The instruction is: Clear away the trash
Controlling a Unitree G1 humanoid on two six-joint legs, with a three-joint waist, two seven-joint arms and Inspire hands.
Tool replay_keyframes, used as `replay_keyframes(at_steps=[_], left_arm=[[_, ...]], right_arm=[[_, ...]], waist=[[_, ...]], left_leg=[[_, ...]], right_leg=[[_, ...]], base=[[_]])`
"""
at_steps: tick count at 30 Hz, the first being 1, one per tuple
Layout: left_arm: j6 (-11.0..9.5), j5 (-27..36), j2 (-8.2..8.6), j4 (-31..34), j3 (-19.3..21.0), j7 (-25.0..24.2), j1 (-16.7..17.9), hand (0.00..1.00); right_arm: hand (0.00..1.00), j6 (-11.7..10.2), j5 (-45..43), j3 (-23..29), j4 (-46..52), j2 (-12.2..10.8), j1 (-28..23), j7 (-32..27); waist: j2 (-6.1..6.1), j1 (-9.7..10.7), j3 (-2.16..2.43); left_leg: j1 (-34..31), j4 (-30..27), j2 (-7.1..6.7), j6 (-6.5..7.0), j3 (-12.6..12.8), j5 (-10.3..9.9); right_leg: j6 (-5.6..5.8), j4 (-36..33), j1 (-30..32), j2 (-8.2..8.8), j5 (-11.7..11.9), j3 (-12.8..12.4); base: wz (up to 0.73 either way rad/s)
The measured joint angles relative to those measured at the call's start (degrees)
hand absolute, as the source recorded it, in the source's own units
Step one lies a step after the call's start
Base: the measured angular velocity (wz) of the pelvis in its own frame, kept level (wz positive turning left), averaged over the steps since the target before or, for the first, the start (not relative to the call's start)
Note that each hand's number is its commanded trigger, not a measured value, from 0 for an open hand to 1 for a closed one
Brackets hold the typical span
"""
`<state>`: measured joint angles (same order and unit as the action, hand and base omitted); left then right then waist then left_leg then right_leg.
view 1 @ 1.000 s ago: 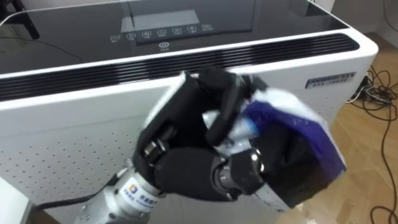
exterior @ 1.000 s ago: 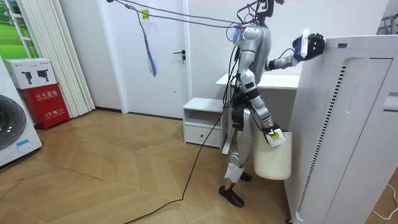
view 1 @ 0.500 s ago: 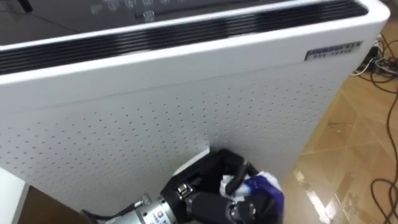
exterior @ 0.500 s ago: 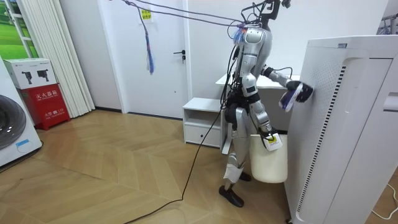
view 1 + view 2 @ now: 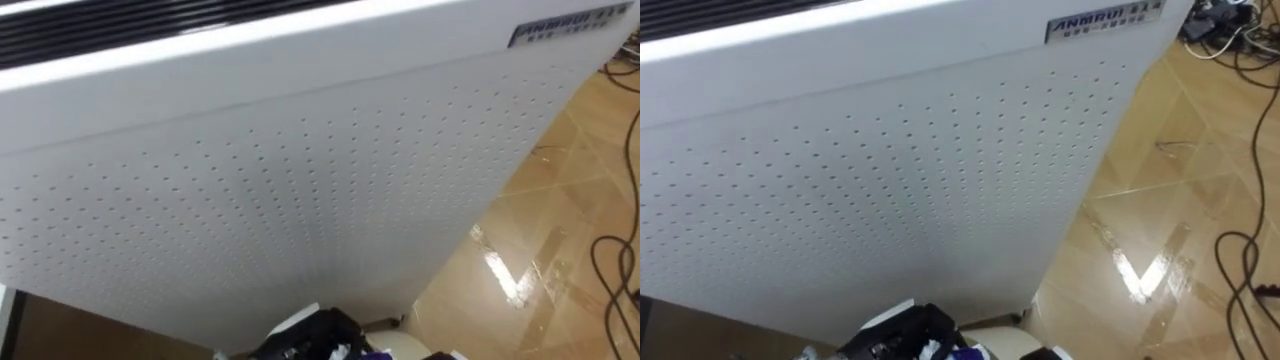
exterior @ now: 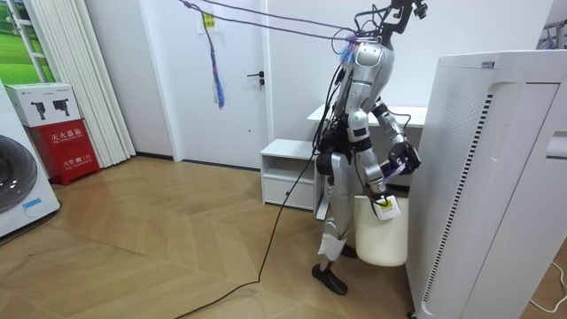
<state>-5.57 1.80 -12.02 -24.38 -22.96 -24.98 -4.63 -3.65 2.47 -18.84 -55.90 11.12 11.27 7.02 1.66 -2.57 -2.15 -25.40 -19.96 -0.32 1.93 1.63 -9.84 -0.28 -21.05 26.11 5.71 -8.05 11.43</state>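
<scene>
Left robot hand [image 5: 305, 342] has dropped from the top of the white air purifier [image 5: 300, 180] to waist level. Its fingers apparently stay curled round the blue-and-white wrapper [image 5: 366, 354], now just above the white bin [image 6: 381, 235]. Right robot hand [image 6: 383, 197] sits at the bin's rim, grip unreadable; pick looks done, drop remains.

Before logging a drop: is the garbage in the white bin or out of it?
Out: the purple wrapper sits in the curled fingers of the left hand, above the white bin.
</scene>
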Motion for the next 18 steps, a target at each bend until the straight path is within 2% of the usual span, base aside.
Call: replay_keyframes(at_steps=[6, 10, 15, 16, 17, 18], left_arm=[[-0.1, -3.9, -0.08, -2.1, 0.0, 3.8, 0.0, 1.0], [-1.1, -5.5, -0.16, -2.6, 0.1, 6.0, 0.0, 1.0], [-1.2, -7.2, -0.29, -2.7, 0.2, 8.2, 0.1, 0.99], [-1.4, -7.2, -0.28, -3.3, 0.2, 8.5, 0.0, 0.83], [-1.6, -7.2, -0.28, -3.7, 0.2, 8.6, 0.0, 0.18], [-1.6, -7.3, -0.35, -4.4, 0.2, 8.6, 0.0, 0.0]], right_arm=[[1.0, 0.0, 1.3, 0.0, -0.1, -0.4, 1.2, -0.8], [1.0, 0.0, 2.0, 0.0, 0.1, -0.4, 1.0, -1.8], [1.0, -0.1, 2.5, -0.1, 0.9, -0.2, 1.0, -2.6], [1.0, -0.1, 2.9, -0.1, 0.9, -0.2, 1.0, -2.7], [1.0, -0.1, 3.2, -0.1, 0.9, -0.2, 1.0, -2.7], [1.0, -0.2, 4.0, -0.2, 0.9, -0.2, 1.0, -2.6]], waist=[[-0.61, 0.6, -0.22], [-0.62, 0.7, -0.23], [-0.6, 0.7, -0.21], [-0.58, 0.7, -0.15], [-0.57, 0.6, -0.11], [-0.56, 0.6, -0.11]], left_leg=[[-3.0, -0.9, -0.19, 0.16, 0.1, 0.2], [-3.1, -1.2, -0.23, 0.16, 0.2, 0.2], [-3.6, -1.9, -0.2, 0.21, 0.3, 0.2], [-3.8, -2.0, -0.19, 0.3, 0.5, 0.2], [-3.9, -2.1, -0.19, 0.33, 0.6, 0.3], [-4.1, -2.2, -0.2, 0.38, 0.7, 0.3]], right_leg=[[0.0, -0.7, 3.0, 0.2, 0.0, 0.0], [0.01, -1.0, 3.0, 0.22, 0.0, -0.1], [0.01, -1.5, 3.2, 0.26, 0.0, 0.2], [0.01, -1.7, 3.4, 0.26, 0.0, 0.2], [0.01, -1.8, 3.6, 0.28, 0.0, 0.1], [0.0, -2.0, 3.9, 0.31, 0.0, 0.0]], base=[[0.01], [0.0], [0.04], [0.03], [0.0], [0.0]])
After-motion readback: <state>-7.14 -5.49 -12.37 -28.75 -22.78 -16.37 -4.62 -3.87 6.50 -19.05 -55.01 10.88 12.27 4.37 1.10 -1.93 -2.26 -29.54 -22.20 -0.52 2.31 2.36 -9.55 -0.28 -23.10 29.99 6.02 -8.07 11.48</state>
